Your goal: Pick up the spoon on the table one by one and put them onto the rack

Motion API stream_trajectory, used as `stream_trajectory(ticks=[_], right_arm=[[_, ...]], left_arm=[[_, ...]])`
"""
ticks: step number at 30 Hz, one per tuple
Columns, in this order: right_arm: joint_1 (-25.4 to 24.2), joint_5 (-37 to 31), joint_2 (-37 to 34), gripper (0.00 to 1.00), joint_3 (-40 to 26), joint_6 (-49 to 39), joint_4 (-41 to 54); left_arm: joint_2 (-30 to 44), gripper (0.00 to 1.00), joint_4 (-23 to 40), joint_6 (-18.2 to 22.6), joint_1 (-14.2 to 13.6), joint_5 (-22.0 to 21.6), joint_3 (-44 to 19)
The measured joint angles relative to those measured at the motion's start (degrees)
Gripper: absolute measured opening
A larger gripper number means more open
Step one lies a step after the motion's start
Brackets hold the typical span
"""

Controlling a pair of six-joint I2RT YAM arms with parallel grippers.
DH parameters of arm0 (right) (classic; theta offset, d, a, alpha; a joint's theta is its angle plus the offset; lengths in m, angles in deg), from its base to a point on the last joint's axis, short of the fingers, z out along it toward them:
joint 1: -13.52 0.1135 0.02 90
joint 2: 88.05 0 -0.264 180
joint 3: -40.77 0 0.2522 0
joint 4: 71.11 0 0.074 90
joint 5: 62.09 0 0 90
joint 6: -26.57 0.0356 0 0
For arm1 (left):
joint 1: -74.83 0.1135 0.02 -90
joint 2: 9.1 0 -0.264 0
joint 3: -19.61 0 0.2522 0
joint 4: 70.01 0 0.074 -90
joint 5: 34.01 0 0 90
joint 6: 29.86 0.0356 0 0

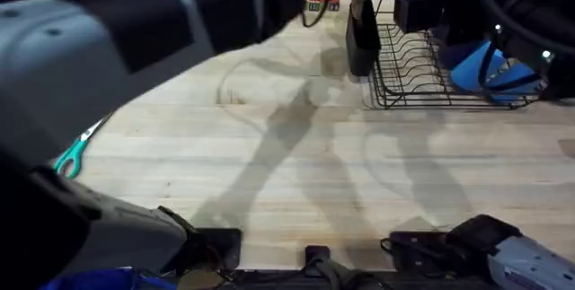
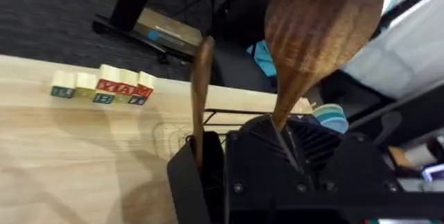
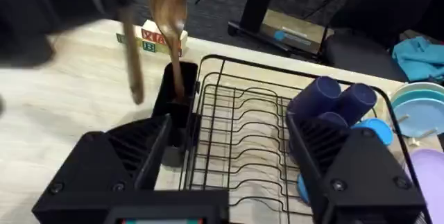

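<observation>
One wooden spoon [image 3: 168,5] stands bowl-up in the tall black utensil holder [image 3: 173,92] at the near end of the black wire rack [image 3: 243,134]; in the left wrist view this spoon [image 2: 201,78] shows edge-on. My left gripper [image 2: 288,148] is shut on the handle of a second spoon [image 2: 322,23], bowl up. Its handle [image 3: 130,50] hangs just beside the holder, outside the opening. In the overhead view the left arm reaches across to the holder [image 1: 362,39]. My right gripper [image 3: 229,182] hovers open over the rack [image 1: 422,65], holding nothing.
Dark blue cups [image 3: 333,99] lie at the rack's far end. Lettered toy blocks [image 2: 104,89] sit on the table behind the holder. Teal-handled scissors [image 1: 76,153] lie at the table's left. Blue and purple plates [image 3: 420,106] sit beyond the rack.
</observation>
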Motion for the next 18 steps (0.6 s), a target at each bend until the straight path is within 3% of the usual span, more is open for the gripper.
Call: stream_trajectory(ticks=[4,9,12,18], right_arm=[[0.00,0.00,0.00,0.993,0.00,0.00,0.00],[0.00,0.00,0.00,0.993,0.00,0.00,0.00],[0.00,0.00,0.00,0.993,0.00,0.00,0.00],[0.00,0.00,0.00,0.993,0.00,0.00,0.00]], left_arm=[[4.13,0.044,-6.51,3.80,-2.14,0.00,0.00],[8.79,0.044,-9.85,5.77,-3.55,0.00,0.00],[10.72,0.044,-8.55,8.31,-4.24,0.02,0.00],[10.77,0.044,-2.89,9.56,-4.39,0.02,0.00]])
